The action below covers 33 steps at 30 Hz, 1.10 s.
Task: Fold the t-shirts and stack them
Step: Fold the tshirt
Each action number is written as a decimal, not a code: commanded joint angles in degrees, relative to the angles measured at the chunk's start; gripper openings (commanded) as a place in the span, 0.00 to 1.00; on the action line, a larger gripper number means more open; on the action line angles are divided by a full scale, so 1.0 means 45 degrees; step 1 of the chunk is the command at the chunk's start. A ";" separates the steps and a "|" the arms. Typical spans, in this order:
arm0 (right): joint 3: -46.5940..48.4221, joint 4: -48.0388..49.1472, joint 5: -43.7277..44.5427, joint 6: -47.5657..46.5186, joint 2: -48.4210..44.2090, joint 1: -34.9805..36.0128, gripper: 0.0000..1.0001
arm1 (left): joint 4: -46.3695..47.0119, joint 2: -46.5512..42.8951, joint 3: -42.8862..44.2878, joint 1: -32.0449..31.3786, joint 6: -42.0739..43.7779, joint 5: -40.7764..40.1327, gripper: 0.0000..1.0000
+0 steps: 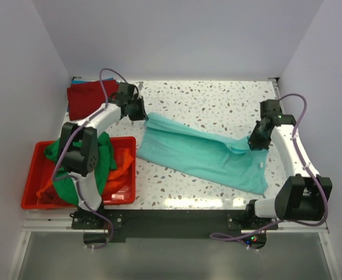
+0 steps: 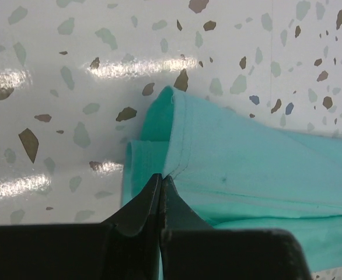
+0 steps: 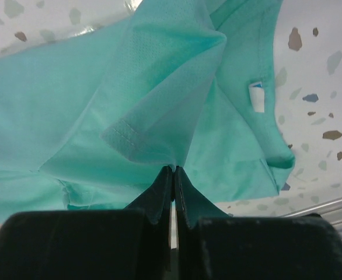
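Note:
A teal t-shirt (image 1: pixel 200 154) lies stretched slantwise across the speckled table, from back left to front right. My left gripper (image 1: pixel 140 112) is at its back-left end, shut on the stitched hem corner (image 2: pixel 174 146). In the left wrist view the jaws (image 2: pixel 161 177) meet with the teal edge pinched at their tips. My right gripper (image 1: pixel 254 144) is shut on teal fabric near the sleeve and collar. In the right wrist view the cloth (image 3: pixel 72 105) bunches up from the closed tips (image 3: pixel 174 169), and a white neck label (image 3: pixel 257 96) shows.
A folded dark red t-shirt (image 1: pixel 84 98) lies at the back-left corner, with a sliver of blue (image 1: pixel 73 79) behind it. A red bin (image 1: pixel 31 192) at the front left holds a green t-shirt (image 1: pixel 104 154) and an orange t-shirt (image 1: pixel 121 163). White walls enclose three sides.

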 commanded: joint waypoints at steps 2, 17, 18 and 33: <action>-0.1185 -0.0688 -0.0180 0.0190 -0.1168 0.0028 0.00 | 0.0012 -0.0826 -0.0668 0.0058 -0.0090 -0.0203 0.00; -0.3336 -0.0845 -0.0629 0.0795 -0.2908 0.0165 0.00 | 0.0324 -0.2466 -0.2934 0.0058 -0.1045 -0.0652 0.00; -0.3415 -0.0884 -0.0745 0.0815 -0.2986 0.0242 0.00 | 0.0324 -0.2718 -0.3109 0.0058 -0.1144 -0.0613 0.00; -0.2653 -0.1609 -0.1566 0.0854 -0.4783 0.0536 0.54 | -0.0652 -0.4970 -0.3386 -0.0350 -0.1418 -0.1588 0.57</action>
